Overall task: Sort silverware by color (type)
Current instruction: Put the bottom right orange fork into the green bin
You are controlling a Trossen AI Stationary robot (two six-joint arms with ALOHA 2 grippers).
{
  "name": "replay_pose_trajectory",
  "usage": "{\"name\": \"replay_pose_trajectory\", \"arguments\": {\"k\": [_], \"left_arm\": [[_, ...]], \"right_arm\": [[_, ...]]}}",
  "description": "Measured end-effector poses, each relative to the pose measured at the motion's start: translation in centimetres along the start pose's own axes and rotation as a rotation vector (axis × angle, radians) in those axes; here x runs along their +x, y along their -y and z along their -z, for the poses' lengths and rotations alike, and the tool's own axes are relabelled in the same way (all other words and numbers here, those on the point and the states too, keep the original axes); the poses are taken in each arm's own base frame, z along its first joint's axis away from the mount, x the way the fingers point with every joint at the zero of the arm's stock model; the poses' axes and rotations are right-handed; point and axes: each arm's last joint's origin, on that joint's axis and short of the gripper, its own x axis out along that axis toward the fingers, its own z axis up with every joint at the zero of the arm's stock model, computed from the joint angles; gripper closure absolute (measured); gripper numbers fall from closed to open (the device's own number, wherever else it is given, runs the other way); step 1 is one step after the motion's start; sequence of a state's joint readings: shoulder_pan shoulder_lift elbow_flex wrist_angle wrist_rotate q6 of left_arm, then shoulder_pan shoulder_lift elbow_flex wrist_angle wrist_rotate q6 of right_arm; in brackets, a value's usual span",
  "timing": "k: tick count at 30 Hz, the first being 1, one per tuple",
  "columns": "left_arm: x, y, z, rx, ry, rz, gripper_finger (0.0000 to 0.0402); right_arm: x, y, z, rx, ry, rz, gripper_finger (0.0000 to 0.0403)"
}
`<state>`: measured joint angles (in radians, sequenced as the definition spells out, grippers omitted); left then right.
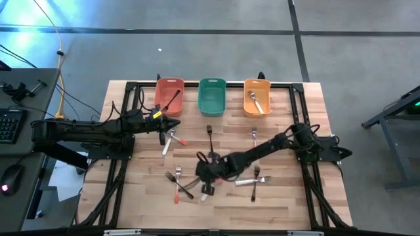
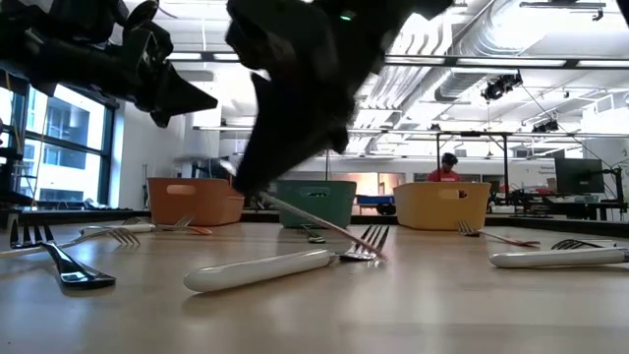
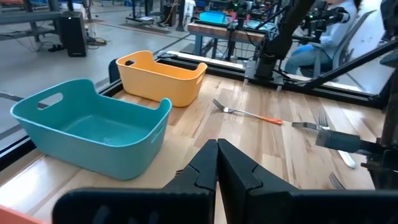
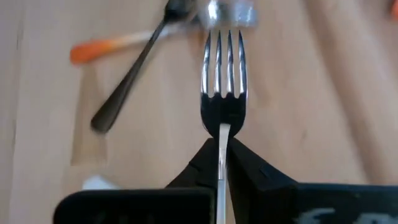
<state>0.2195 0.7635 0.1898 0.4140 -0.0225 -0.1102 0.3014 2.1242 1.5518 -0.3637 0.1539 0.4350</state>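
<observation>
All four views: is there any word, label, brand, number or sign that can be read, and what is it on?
No readable text in any view.
Yellow patch on the left arm: too small to tell whether it carries print.
The red bin, green bin and orange bin show no label.
Keyboard at the table's side: keys too small to read.

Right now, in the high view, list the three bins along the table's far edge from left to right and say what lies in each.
Red bin holding a black-handled utensil → green bin with nothing visible inside → orange bin holding a fork.
</observation>
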Motion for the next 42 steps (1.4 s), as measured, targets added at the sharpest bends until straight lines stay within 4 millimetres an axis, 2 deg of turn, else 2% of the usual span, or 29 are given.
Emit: {"name": "replay_pose_trajectory", "arguments": {"k": [6,13,24,28,32,38,42], "left_arm": [[0.0,0.0,0.0,-0.017,0.001,-0.015,0.0401],[0.0,-0.1,0.0,-0.014,0.0,-0.015,0.0401],[0.0,-0.1,0.0,-0.011,0.0,-0.016,0.0401],[0.0,-0.1,0.0,-0.011,0.001,-0.016,0.0401],[0.0,-0.1,0.0,-0.016,0.003,-0.016,0.0401],[0.0,-0.1,0.0,-0.017,0.005,-0.016,0.0401],[0.0,-0.1,0.0,-0.017,0.005,-0.016,0.0401]], "right_arm": [[-2.1,4.1,-4.6,-0.044,-0.039,0.078,0.0402],[-5.7,9.8,-9.5,-0.036,-0.043,0.165,0.0403],[-11.5,19.3,-13.4,0.06,-0.055,0.303,0.0403],[-13.2,23.9,-13.8,0.15,-0.034,0.316,0.0403],[-13.6,28.1,-13.1,0.227,-0.057,0.316,0.0403],[-10.8,32.2,-9.9,0.313,-0.133,0.237,0.0403],[-8.9,34.3,-8.0,0.354,-0.113,0.22,0.0403]]}}
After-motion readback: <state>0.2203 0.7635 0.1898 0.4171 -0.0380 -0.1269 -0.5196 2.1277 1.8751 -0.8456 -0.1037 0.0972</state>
